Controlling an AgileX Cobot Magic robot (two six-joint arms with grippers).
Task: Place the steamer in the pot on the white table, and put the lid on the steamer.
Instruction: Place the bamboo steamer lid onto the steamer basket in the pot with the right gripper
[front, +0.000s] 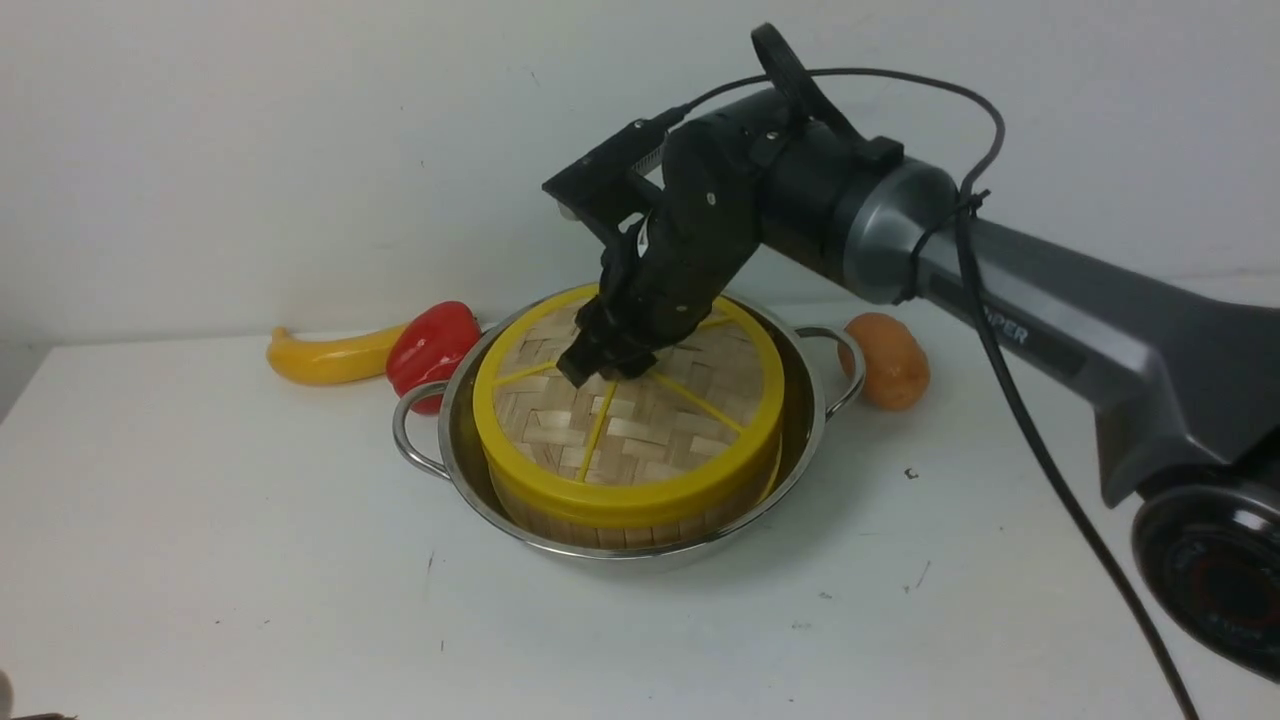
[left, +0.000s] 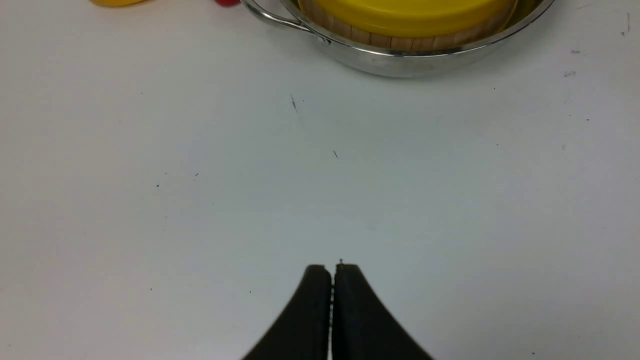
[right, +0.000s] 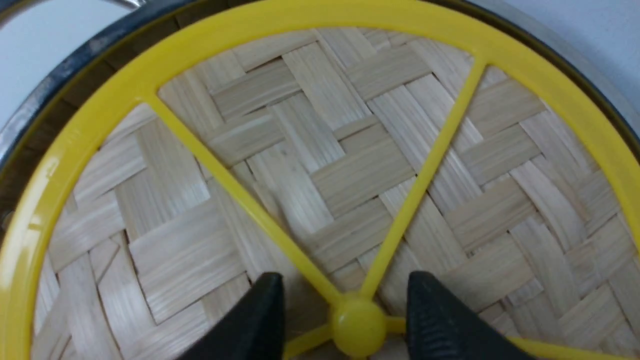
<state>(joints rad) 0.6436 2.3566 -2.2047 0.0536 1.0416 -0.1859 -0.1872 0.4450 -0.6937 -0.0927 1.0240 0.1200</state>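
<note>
The steel pot (front: 812, 395) stands mid-table on the white table (front: 200, 560). The bamboo steamer (front: 620, 530) sits inside it, and the woven lid (front: 650, 430) lies flat on top. My right gripper (front: 608, 368) hangs over the lid's centre. In the right wrist view this gripper (right: 347, 310) is open, its fingers (right: 265, 315) either side of the yellow knob (right: 357, 325) with a gap on each side. My left gripper (left: 332, 270) is shut and empty above bare table, short of the pot (left: 400, 62); the steamer wall (left: 380, 40) and lid rim (left: 410, 12) show there.
A yellow curved vegetable (front: 320, 357) and a red pepper (front: 432, 345) lie behind the pot's left handle. An orange-brown lump (front: 890, 360) lies by its right handle. A white wall closes the back.
</note>
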